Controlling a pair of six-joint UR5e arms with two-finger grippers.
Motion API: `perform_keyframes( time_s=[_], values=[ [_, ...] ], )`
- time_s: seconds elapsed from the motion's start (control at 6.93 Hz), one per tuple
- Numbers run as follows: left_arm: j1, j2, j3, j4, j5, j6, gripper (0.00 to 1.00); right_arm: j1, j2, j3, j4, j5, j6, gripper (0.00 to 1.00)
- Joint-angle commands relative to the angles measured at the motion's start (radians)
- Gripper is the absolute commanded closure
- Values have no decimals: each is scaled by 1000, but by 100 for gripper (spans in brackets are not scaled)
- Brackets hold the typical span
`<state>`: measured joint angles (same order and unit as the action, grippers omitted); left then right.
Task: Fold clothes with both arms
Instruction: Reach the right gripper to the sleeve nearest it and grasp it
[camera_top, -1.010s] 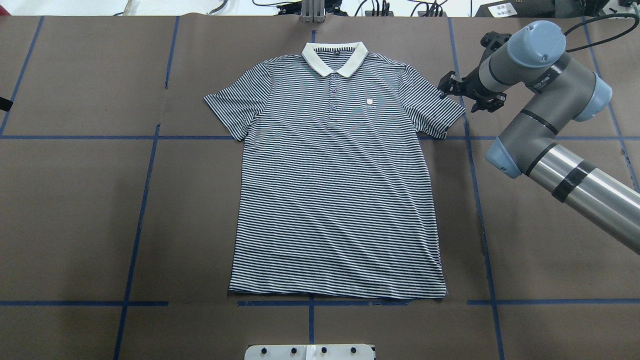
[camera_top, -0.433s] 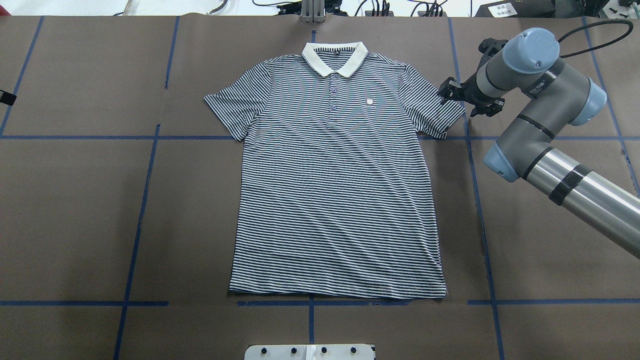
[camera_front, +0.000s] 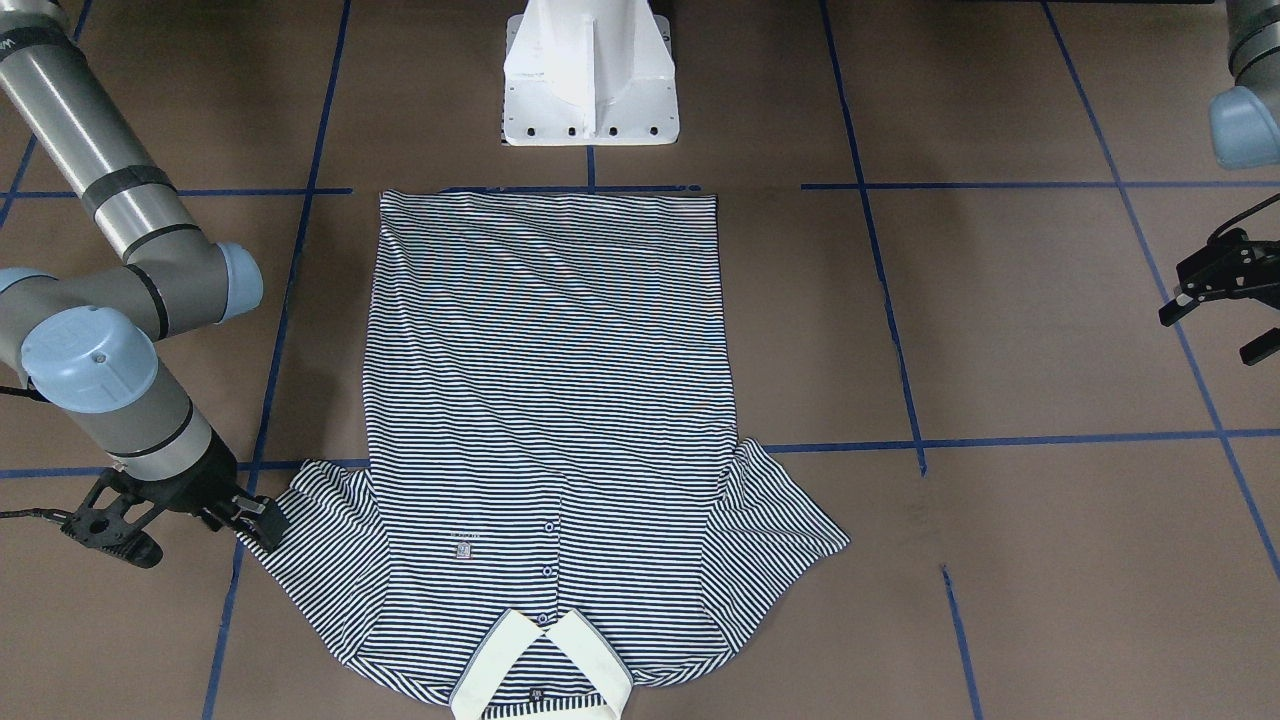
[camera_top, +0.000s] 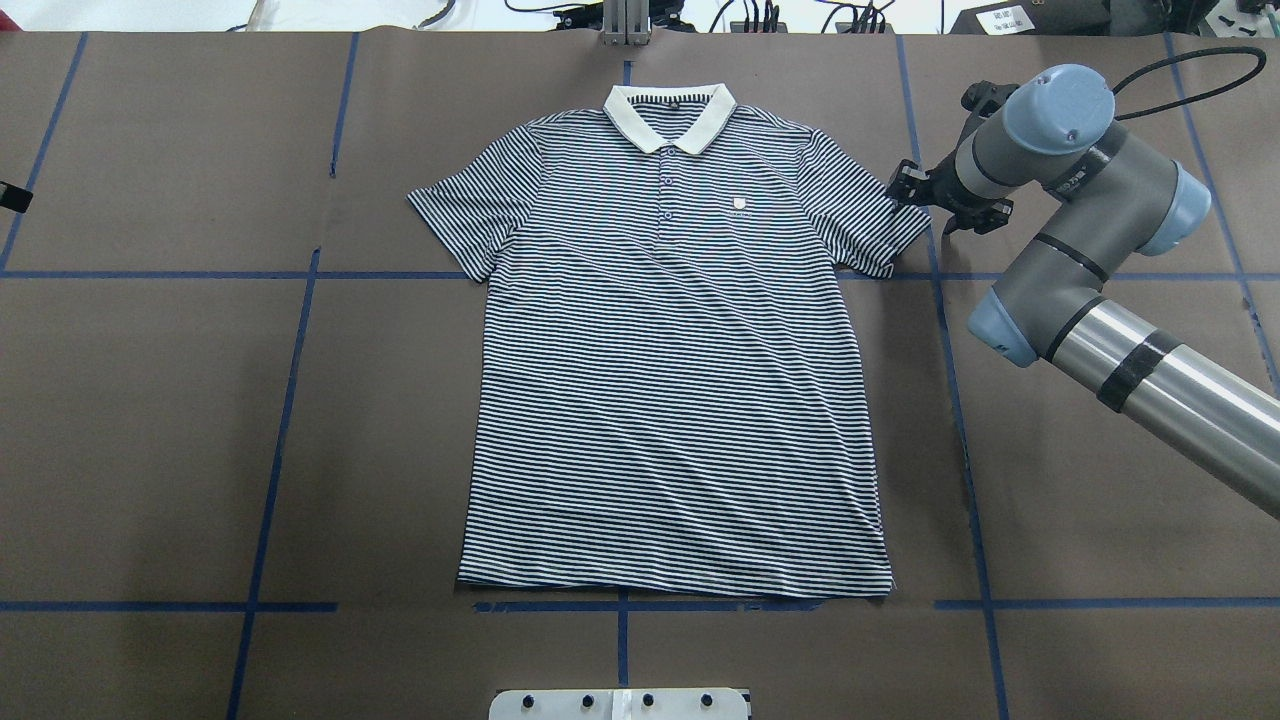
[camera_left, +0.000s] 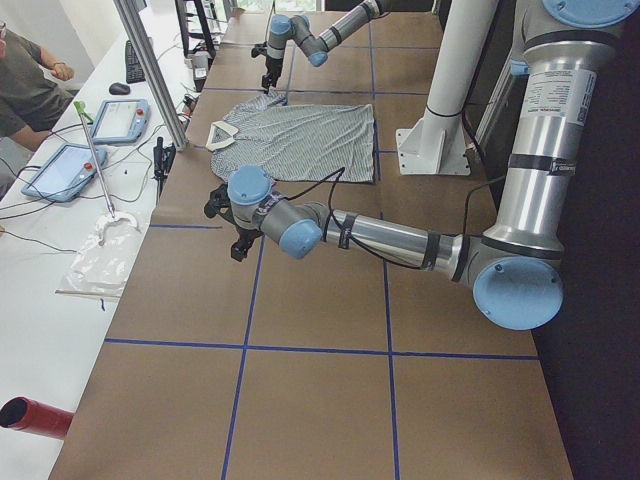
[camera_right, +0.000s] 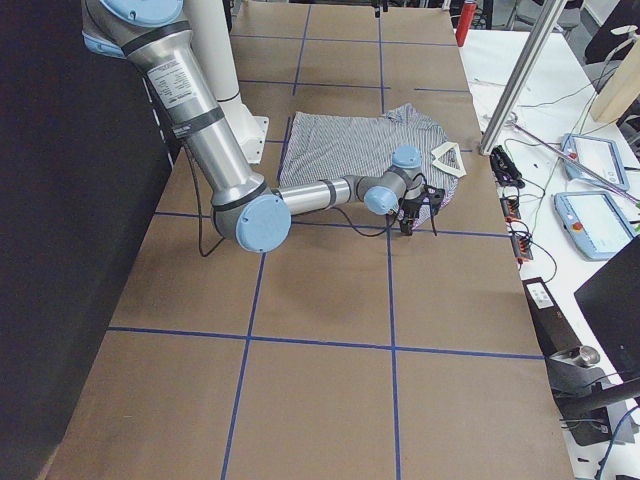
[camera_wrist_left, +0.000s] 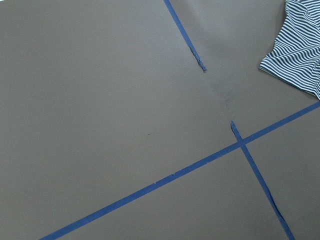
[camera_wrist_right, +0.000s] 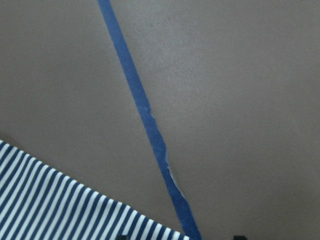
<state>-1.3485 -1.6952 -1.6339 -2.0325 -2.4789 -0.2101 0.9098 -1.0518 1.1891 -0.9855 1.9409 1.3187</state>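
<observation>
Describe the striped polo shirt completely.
The polo shirt has thin navy-and-white stripes, a plain cream collar, a short button placket and a small chest logo. It looks like soft knit. It lies flat, unfolded, front up on the brown table, sleeves spread. The open right gripper hangs at the edge of one sleeve; contact unclear.

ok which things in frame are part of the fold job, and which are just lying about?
Job: striped polo shirt, lying flat; right gripper at its sleeve; left gripper, off to the side.

Lying about: white pedestal base; pendant tablets and clear plastic bag on the side bench; red cylinder.
</observation>
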Motion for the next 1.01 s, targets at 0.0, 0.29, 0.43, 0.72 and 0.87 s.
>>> perform_keyframes(
  time_s=[0.0, 0.29, 0.43, 0.72, 0.87],
  values=[
    [0, 0, 0, 0, 0, 0, 0, 1, 3, 3, 7, 1, -3, 100],
    [0, 5, -4, -2, 0, 0, 0, 1, 1, 24, 5, 13, -3, 100],
    [0, 8, -7, -2, 0, 0, 0, 1, -1, 79, -19, 10, -1, 100],
    [2, 8, -9, -2, 0, 0, 0, -43, 91, 167, -118, -20, 118, 100],
    [2, 8, -9, -2, 0, 0, 0, -110, 184, 159, -193, -95, 207, 100]
  ],
)
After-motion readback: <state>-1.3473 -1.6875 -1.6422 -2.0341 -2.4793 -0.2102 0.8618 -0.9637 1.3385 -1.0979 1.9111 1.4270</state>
